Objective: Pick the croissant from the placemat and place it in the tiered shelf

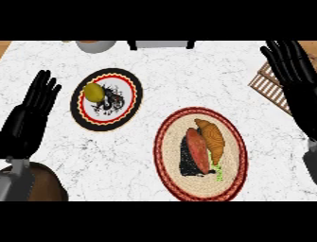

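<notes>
- white marbled counter top [189,80] fills the view, wood showing at its far corners
- golden-brown crescent croissant [212,138] lies on the round woven placemat with a red rim [168,142], touching a red and black food piece [195,152] at its left
- brown slatted wooden tiered shelf [271,87] sits at the right edge, mostly hidden behind the right arm; levels hard to tell
- black right hand [291,64] is over the shelf, fingers straight and wide, holding nothing
- black left hand [31,111] rests at the left edge, fingers up and straight, holding nothing
- round black plate with a red and cream rim [128,80] left of the placemat carries a yellow round fruit [93,91]
- grey bowl-like object [95,46] at the far edge, possibly a cup
</notes>
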